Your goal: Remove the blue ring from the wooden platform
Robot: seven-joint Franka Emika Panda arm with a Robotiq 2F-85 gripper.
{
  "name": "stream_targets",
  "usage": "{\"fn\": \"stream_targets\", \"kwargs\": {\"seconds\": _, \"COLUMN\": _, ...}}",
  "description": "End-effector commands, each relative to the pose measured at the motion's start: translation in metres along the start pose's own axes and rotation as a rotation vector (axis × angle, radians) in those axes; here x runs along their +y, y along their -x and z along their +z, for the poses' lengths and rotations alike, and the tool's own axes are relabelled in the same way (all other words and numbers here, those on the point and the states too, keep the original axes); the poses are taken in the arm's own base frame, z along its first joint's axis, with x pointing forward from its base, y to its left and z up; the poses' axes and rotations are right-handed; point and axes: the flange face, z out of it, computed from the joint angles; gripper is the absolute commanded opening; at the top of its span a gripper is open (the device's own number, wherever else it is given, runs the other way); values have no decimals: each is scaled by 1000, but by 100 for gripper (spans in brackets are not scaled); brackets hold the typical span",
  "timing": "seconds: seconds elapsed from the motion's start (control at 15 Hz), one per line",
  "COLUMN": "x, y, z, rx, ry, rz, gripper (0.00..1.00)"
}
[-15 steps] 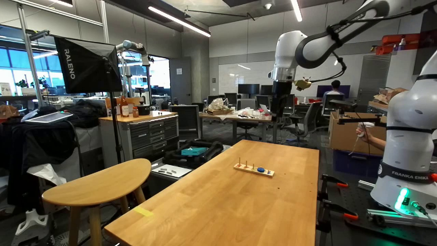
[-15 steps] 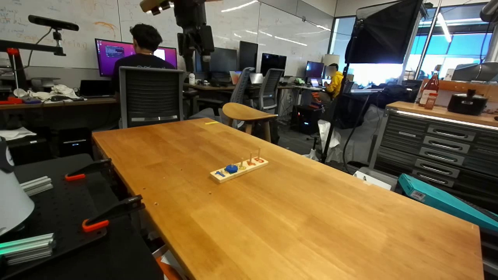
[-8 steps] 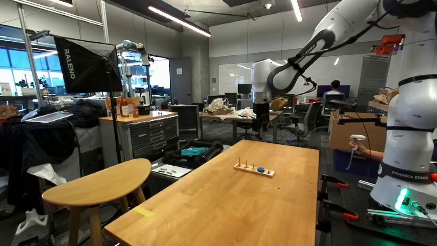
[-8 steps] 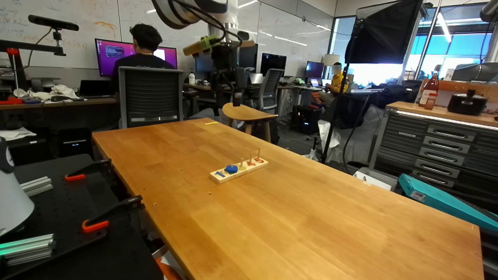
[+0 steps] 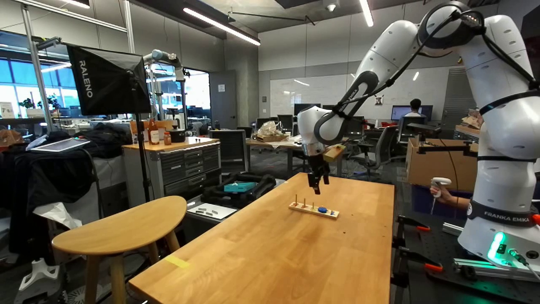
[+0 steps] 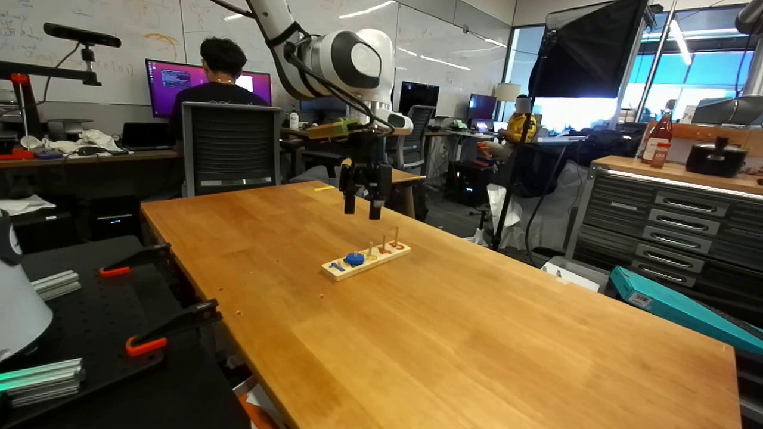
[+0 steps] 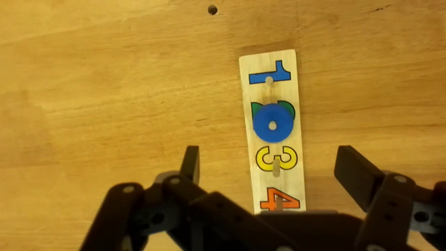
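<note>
The gripper (image 6: pixel 362 211) hangs above the wooden platform (image 7: pixel 254 93) and apart from it, its fingers parted wide; the wrist view, looking down, has one finger left of the platform and one right. The blue ring (image 7: pixel 273 135) sits on the platform around the peg (image 7: pixel 272 125) between a blue 1 (image 7: pixel 279 75) and a yellow 3 (image 7: pixel 260 158) — there the wrist view shows it partly covering a green numeral (image 7: pixel 288 105), too small to read in the exterior views. Past an orange 4 (image 7: pixel 292 204) the gripper hides the rest of the platform; an exterior view gives that end at the far right, with a reddish numeral (image 6: pixel 396 245) and the tallest peg (image 6: pixel 397 235). Both exterior views show the pegs rising from the ring toward it, the platform lying on a wooden tabletop (image 5: pixel 270 253). A hand (image 5: pixel 443 196) with a white controller (image 5: pixel 441 181) appears at right in an exterior view; the wrist view picks out a dark hole (image 7: pixel 212 9) in the tabletop beyond the 1.
</note>
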Motion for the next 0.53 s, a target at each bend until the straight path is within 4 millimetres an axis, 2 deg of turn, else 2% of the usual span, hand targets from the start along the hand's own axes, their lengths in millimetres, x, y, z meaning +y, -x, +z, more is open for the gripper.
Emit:
{"fn": "stream_targets", "kwargs": {"seconds": 0.0, "x": -11, "y": -9, "z": 29, "rx": -23, "ry": 3, "rz": -3, "gripper": 100}}
{"fn": "stream_targets", "kwargs": {"seconds": 0.27, "x": -17, "y": -8, "z": 56, "rx": -43, "ry": -1, "rz": -11, "gripper": 100}}
{"fn": "stream_targets", "kwargs": {"seconds": 0.47, "x": -17, "y": -12, "z": 67, "rx": -23, "ry": -13, "rz": 0, "gripper": 100}}
